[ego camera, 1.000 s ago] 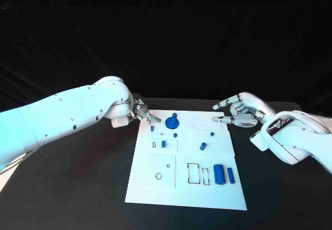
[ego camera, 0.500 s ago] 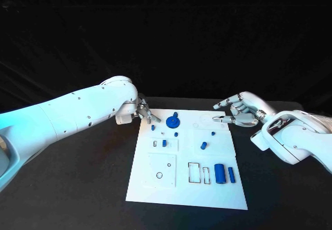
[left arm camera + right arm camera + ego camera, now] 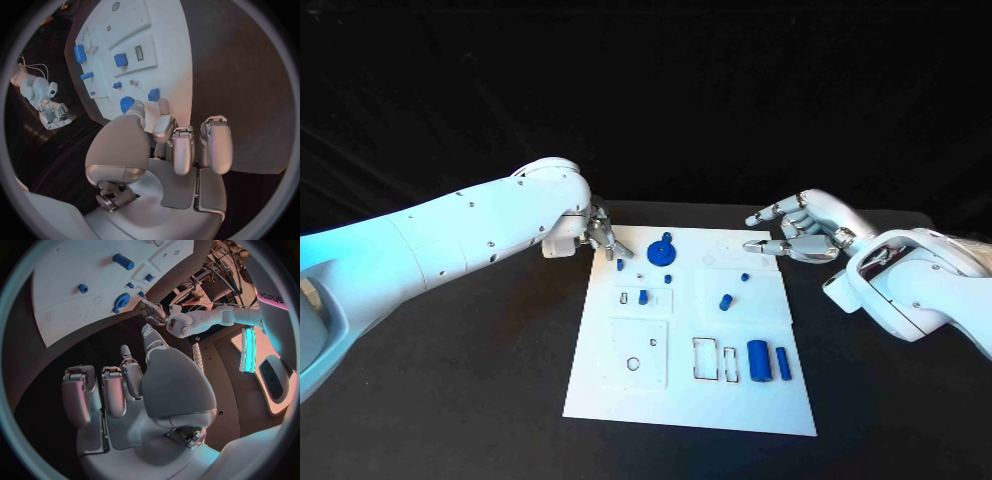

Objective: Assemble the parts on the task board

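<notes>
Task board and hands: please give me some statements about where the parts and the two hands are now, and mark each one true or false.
1. The left hand is at the far left corner of the task board. True.
2. The right hand holds a blue part. False: it holds nothing, and its fingers are apart above the board's far right edge.
3. The blue gear lies near the board's far edge, close to the left hand. True.
4. The large blue cylinder stands in the middle of the gear. False: it lies in the board's near right area, beside a thinner blue bar.
5. The left hand grips the gear. False: its fingertips are beside the gear, and it holds nothing.
</notes>
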Tool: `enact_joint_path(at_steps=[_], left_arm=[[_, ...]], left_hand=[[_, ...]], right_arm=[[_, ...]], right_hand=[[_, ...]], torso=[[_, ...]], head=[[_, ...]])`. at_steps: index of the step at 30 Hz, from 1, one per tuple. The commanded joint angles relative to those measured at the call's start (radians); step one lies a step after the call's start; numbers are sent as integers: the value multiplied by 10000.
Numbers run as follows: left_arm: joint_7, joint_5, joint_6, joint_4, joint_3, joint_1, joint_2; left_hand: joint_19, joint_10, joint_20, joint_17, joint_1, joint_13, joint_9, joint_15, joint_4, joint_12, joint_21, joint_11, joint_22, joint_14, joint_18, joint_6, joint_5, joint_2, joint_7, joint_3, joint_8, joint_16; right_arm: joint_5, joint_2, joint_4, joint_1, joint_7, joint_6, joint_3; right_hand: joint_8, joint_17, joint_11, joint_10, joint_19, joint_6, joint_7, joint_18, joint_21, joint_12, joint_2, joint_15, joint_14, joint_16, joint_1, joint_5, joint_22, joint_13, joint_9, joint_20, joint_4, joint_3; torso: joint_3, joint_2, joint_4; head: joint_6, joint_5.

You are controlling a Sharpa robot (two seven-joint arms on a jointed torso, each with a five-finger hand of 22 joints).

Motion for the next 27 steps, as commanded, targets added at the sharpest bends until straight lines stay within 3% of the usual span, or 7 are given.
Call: enact_joint_path(at_steps=[1,17,27], left_arm=[[51,-40,414,-9,-1,-3,45],[61,80,422,-122,-32,-67,192],[68,89,341,-172,-56,-99,239]], left_hand=[[166,70,-20,2634,184,2,-18,-16,-20,63,61,-29,736,1071,58,77,20,22,-36,-30,63,31],[160,75,-29,2634,366,-2,-33,-21,-38,65,53,-35,731,1071,60,86,26,110,-41,2,72,31],[149,73,-35,2634,696,-17,-62,-23,-82,61,40,-35,724,1071,63,79,30,304,-41,109,76,31]], right_arm=[[-29,15,-1,-7,65,119,1],[-29,33,-1,-8,74,127,1],[-29,51,-9,-8,82,131,1]], right_hand=[[36,1498,-7,-91,614,5,-25,50,-56,-50,32,16,781,-34,-102,17,1852,1022,14,3,-14,-39],[36,1495,-8,-92,612,3,-25,51,-60,-55,54,15,780,-38,-99,31,1848,1017,14,2,-6,-47],[36,1495,-8,-92,612,3,-25,51,-60,-55,54,15,780,-38,-99,31,1848,1017,14,2,-6,-47]], torso=[[2,-4,-2],[0,7,-1],[2,6,0]], head=[[-9,21],[-22,13],[-47,21]])
